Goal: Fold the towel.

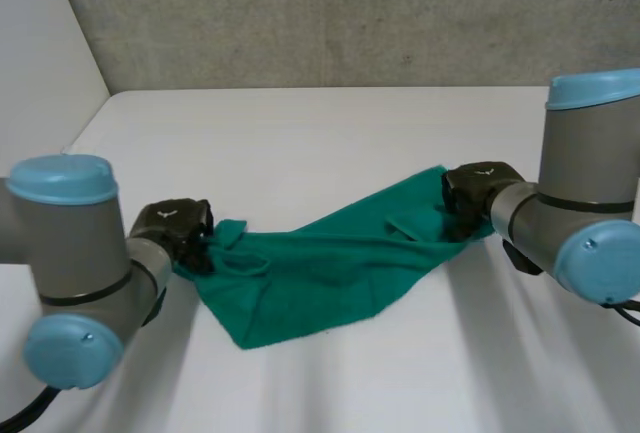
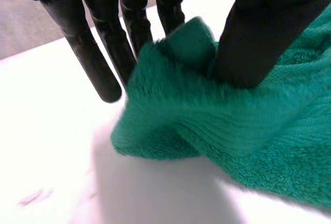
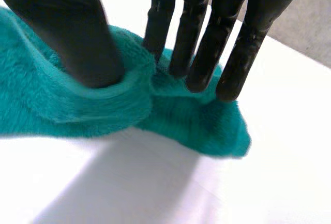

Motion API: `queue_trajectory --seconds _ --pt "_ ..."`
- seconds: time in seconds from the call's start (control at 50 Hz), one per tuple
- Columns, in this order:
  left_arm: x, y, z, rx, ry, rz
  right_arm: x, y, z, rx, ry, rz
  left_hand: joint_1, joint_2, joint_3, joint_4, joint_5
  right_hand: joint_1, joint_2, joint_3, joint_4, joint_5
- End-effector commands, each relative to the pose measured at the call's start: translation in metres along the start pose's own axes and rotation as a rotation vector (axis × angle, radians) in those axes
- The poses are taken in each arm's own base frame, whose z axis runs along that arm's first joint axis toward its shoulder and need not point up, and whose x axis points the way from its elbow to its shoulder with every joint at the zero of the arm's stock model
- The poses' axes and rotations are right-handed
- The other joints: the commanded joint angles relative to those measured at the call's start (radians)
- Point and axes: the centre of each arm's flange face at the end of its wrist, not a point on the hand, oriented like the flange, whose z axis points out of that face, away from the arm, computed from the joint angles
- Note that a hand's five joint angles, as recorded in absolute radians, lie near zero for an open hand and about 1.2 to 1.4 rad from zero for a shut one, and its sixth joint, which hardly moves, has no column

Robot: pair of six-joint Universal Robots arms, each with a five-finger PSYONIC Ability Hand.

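A green towel point(image 1: 330, 273) lies stretched and rumpled across the white table point(image 1: 300, 143) between my two hands. My left hand point(image 1: 172, 223) is at the towel's left corner. In the left wrist view its thumb point(image 2: 258, 38) rests on the towel point(image 2: 258, 131), and its straight fingers point(image 2: 103, 63) stand apart behind a loose ridge of cloth. My right hand point(image 1: 478, 191) is at the towel's right corner. There the thumb point(image 3: 77, 38) and fingers point(image 3: 201, 43) pinch a fold of the towel point(image 3: 41, 94) between them.
The table runs back to a grey wall point(image 1: 330, 13), with a white side wall point(image 1: 40, 43) at the left. Bare tabletop lies behind the towel and in front of it.
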Motion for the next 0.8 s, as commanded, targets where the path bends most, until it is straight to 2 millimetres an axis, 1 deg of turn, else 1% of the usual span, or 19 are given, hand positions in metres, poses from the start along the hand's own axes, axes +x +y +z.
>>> queue_trajectory --seconds 0.02,0.06,0.12,0.14,0.16,0.2,0.22,0.24,0.3,0.32,0.36,0.4,0.42,0.44,0.46,0.58,0.7,0.72,0.8 --pt "-0.005 -0.031 -0.033 0.100 -0.002 0.029 0.004 -0.019 -0.031 0.079 0.023 -0.208 -0.325 -0.349 -0.364 -0.361 -0.364 -0.388 -0.566 -0.567 -0.569 -0.562" --pt "-0.005 -0.050 -0.046 0.170 -0.001 0.072 0.003 -0.027 -0.037 0.127 0.016 -0.258 -0.352 -0.375 -0.391 -0.387 -0.391 -0.476 -0.654 -0.655 -0.657 -0.650" --pt "-0.006 -0.057 -0.050 0.200 -0.006 0.094 -0.005 -0.034 -0.042 0.182 -0.024 -0.353 -0.358 -0.381 -0.397 -0.393 -0.396 -0.564 -0.742 -0.743 -0.745 -0.738" --pt "-0.005 -0.067 -0.053 0.245 -0.009 0.122 -0.007 -0.035 -0.044 0.199 -0.038 -0.392 -0.355 -0.378 -0.394 -0.390 -0.394 -0.620 -0.798 -0.799 -0.801 -0.794" --pt "-0.004 -0.071 -0.052 0.261 -0.009 0.126 -0.013 -0.038 -0.049 0.232 -0.068 -0.468 -0.358 -0.381 -0.397 -0.393 -0.396 -0.736 -0.914 -0.916 -0.917 -0.910" --pt "-0.003 -0.073 -0.052 0.272 -0.006 0.130 -0.017 -0.037 -0.052 0.243 -0.086 -0.511 -0.355 -0.378 -0.394 -0.390 -0.394 -0.736 -0.914 -0.916 -0.917 -0.910" --pt "0.003 -0.076 -0.048 0.284 0.010 0.135 -0.027 -0.033 -0.057 0.261 -0.130 -0.615 -0.355 -0.378 -0.394 -0.390 -0.394 -0.736 -0.914 -0.916 -0.917 -0.910" --pt "0.003 -0.076 -0.048 0.284 0.010 0.135 -0.031 -0.030 -0.057 0.262 -0.146 -0.646 -0.355 -0.378 -0.394 -0.390 -0.394 -0.736 -0.914 -0.916 -0.917 -0.910" --pt "0.018 -0.070 -0.033 0.256 0.044 0.151 -0.039 -0.023 -0.060 0.267 -0.181 -0.722 -0.401 -0.425 -0.440 -0.436 -0.440 -0.736 -0.914 -0.916 -0.917 -0.910" --pt "0.019 -0.070 -0.033 0.256 0.044 0.151 -0.039 -0.023 -0.060 0.267 -0.181 -0.722 -0.402 -0.425 -0.441 -0.437 -0.441 -0.736 -0.914 -0.916 -0.917 -0.910" --pt "0.025 -0.065 -0.025 0.225 0.058 0.160 -0.041 -0.016 -0.060 0.256 -0.195 -0.784 -0.518 -0.542 -0.557 -0.554 -0.557 -0.736 -0.914 -0.916 -0.917 -0.910" --pt "0.027 -0.056 -0.015 0.166 0.067 0.169 -0.041 -0.012 -0.059 0.248 -0.201 -0.800 -0.519 -0.542 -0.558 -0.554 -0.558 -0.736 -0.914 -0.916 -0.917 -0.910" --pt "0.027 -0.056 -0.015 0.166 0.067 0.169 -0.041 -0.011 -0.059 0.243 -0.203 -0.805 -0.519 -0.542 -0.558 -0.554 -0.558 -0.736 -0.914 -0.916 -0.917 -0.910" --pt "0.028 -0.048 -0.005 0.112 0.072 0.176 -0.041 -0.008 -0.058 0.234 -0.207 -0.809 -0.519 -0.542 -0.558 -0.554 -0.558 -0.736 -0.914 -0.916 -0.917 -0.910" --pt "0.029 -0.045 -0.003 0.091 0.075 0.179 -0.041 -0.006 -0.057 0.231 -0.210 -0.811 -0.519 -0.542 -0.558 -0.554 -0.558 -0.736 -0.914 -0.916 -0.917 -0.910" --pt "0.025 -0.026 0.008 -0.059 0.075 0.183 -0.044 0.009 -0.057 0.199 -0.247 -0.837 -0.519 -0.542 -0.558 -0.554 -0.558 -0.736 -0.914 -0.916 -0.917 -0.910" --pt "0.021 -0.016 0.017 -0.095 0.064 0.191 -0.051 0.020 -0.054 0.245 -0.280 -0.964 -0.507 -0.531 -0.546 -0.543 -0.546 -0.736 -0.914 -0.916 -0.917 -0.910" --pt "0.021 -0.013 0.021 -0.103 0.060 0.195 -0.054 0.027 -0.047 0.250 -0.285 -1.008 -0.504 -0.528 -0.543 -0.540 -0.543 -0.736 -0.914 -0.916 -0.917 -0.910" --pt "0.018 -0.007 0.028 -0.125 0.050 0.206 -0.056 0.039 -0.033 0.229 -0.289 -1.057 -0.481 -0.504 -0.520 -0.516 -0.520 -0.736 -0.914 -0.916 -0.917 -0.910"
